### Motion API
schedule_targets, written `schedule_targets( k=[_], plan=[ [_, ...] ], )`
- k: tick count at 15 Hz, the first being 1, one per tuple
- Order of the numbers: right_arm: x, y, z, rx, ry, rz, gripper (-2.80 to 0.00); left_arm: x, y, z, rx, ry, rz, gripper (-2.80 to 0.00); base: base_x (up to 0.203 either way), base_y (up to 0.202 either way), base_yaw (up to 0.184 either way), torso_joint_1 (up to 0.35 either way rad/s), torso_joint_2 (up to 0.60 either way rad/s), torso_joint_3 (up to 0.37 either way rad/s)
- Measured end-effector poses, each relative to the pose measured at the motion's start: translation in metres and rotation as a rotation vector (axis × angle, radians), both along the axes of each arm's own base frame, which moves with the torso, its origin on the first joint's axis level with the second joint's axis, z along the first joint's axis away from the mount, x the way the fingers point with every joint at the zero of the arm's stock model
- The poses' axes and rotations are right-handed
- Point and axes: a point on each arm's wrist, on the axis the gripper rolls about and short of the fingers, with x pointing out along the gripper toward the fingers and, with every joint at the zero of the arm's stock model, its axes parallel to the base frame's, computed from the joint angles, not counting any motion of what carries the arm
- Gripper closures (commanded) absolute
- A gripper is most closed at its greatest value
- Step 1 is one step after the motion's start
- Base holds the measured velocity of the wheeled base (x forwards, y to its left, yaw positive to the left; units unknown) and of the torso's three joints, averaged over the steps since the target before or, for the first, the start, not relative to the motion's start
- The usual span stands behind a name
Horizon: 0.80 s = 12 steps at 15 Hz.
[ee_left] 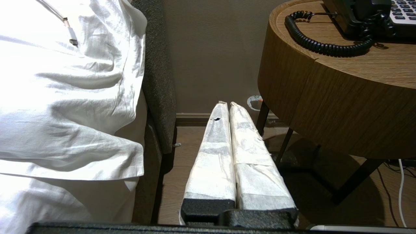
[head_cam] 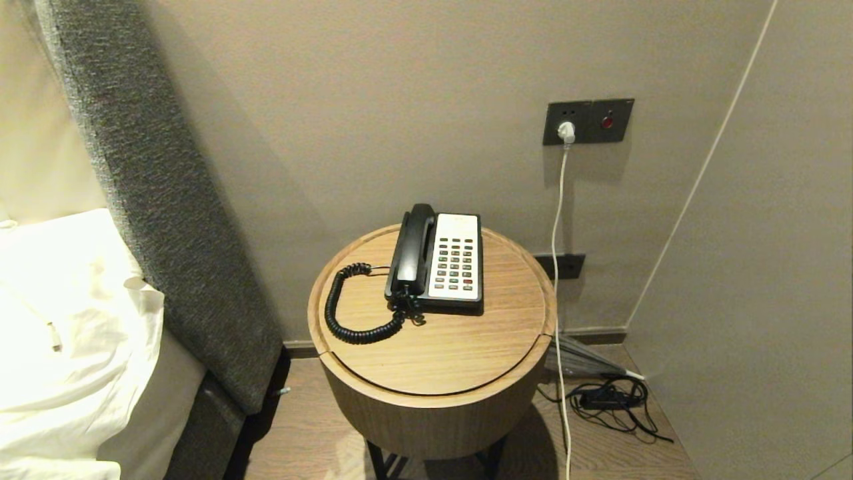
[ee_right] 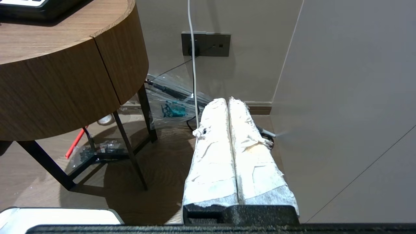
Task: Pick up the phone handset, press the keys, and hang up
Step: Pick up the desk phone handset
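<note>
On base (head_cam: pixel 456 261): phone handset (head_cam: pixel 411 248) | left gripper (ee_left: pixel 228 104), right gripper (ee_right: pixel 227 100) well below

walls (head_cam: pixel 413 100): beige | floor (head_cam: pixel 313 440): wood, seemingly | round wooden table (head_cam: pixel 433 347) | bed (head_cam: pixel 60 320)

Black phone handset (head_cam: pixel 411 250), white keypad (head_cam: pixel 456 257), wood-grain table (head_cam: pixel 433 347)

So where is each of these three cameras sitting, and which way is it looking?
Head view: high up, looking down at the round wooden table with the phone handset resting on the phone base; no robot parts show.
Left wrist view: low behind the shut left claw, facing the wall between bed and table.
Right wrist view: low behind the shut right claw, facing the wall socket.
All three share the table.
</note>
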Motion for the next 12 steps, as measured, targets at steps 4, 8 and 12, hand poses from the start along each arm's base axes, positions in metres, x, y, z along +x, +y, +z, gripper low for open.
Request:
schedule_targets(
  k=[4, 8, 12],
  plan=[
    [0.0000, 0.0000, 0.0001, 0.001, -0.001, -0.002, 0.00, 0.0000, 0.0000, 0.0001, -0.002, -0.001, 0.000, 0.00, 0.000, 0.000, 0.000, 0.000, 0.00, 0.000],
    [0.0000, 0.0000, 0.0002, 0.001, -0.002, -0.002, 0.00, 0.0001, 0.0000, 0.0004, -0.004, -0.003, 0.000, 0.00, 0.000, 0.000, 0.000, 0.003, 0.00, -0.120],
    [0.0000, 0.0000, 0.0002, 0.001, -0.002, -0.002, 0.00, 0.0006, 0.0000, 0.0005, -0.005, 0.004, 0.000, 0.00, 0.000, 0.000, 0.000, 0.004, 0.00, -0.193]
  ],
)
